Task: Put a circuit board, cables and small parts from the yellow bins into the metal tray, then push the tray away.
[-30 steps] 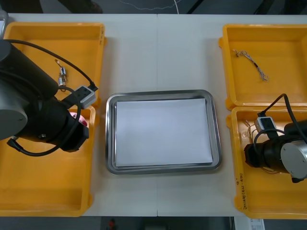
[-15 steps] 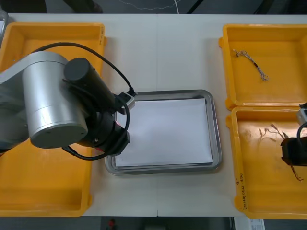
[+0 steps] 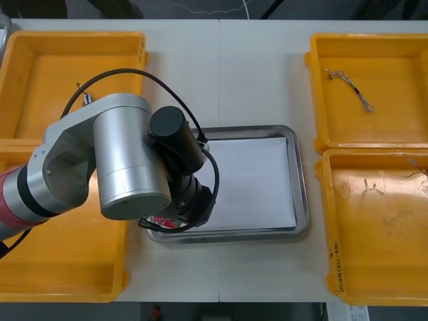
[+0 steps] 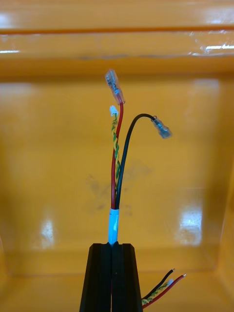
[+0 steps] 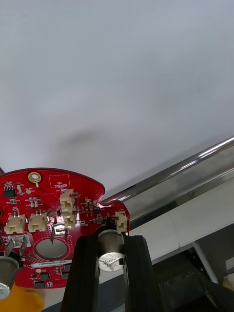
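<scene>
The round red circuit board (image 5: 58, 219) lay flat, component face toward the left wrist camera; being round, it had no long axis, and its curved edge with the notch pointed out past the fingertips toward the tray's white inside. The left gripper (image 5: 111, 240) was clamped on it, the two black fingers closed against a cylindrical metal component (image 5: 111, 252) at the board's edge. The board hung over the near left corner of the metal tray (image 5: 195, 163), partly across its shiny rim; in the front view a sliver of the red board (image 3: 161, 219) showed beneath the left arm at that corner of the tray (image 3: 302, 180), which stood on the table (image 3: 227, 80). The right gripper (image 4: 112, 246) was closed on a cable bundle (image 4: 116, 165) of red, black and twisted yellow-green wires, whose long axis ran straight out from the fingertips, the clear-tipped ends spreading apart over the floor of a yellow bin (image 4: 48, 146). A thin twisted cable (image 3: 349, 85) lay in the far right bin (image 3: 401, 47).
</scene>
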Available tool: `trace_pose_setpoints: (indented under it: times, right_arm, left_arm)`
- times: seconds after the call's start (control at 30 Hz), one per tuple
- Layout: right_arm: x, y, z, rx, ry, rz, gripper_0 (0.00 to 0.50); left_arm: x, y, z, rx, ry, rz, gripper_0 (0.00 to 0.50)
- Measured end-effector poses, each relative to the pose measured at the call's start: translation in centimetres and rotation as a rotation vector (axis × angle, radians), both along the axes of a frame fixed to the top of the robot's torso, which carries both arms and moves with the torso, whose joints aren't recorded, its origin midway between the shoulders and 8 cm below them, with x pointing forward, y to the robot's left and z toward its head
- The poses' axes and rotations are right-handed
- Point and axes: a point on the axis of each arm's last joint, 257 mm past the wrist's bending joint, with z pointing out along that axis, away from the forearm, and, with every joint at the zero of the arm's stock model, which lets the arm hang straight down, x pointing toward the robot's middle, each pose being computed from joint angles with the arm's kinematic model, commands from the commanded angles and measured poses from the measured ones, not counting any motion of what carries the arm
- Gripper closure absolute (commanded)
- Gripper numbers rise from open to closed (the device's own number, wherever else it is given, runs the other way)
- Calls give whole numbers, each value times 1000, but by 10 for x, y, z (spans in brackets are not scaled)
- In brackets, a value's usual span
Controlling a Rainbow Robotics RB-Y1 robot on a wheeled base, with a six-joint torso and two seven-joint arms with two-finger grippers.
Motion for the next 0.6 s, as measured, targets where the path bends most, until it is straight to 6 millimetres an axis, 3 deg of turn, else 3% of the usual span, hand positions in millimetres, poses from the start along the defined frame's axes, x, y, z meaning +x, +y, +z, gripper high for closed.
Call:
trace_pose_setpoints:
  times: [0.27,0.6]
  right_arm:
    - [14,12,28,-15,-58,67,500]
    - [8,39,46,-1,-61,215,500]
  left_arm:
    - [10,-3,-23,-2,7,18,500]
    - [23,-8,-52,-7,-4,31,499]
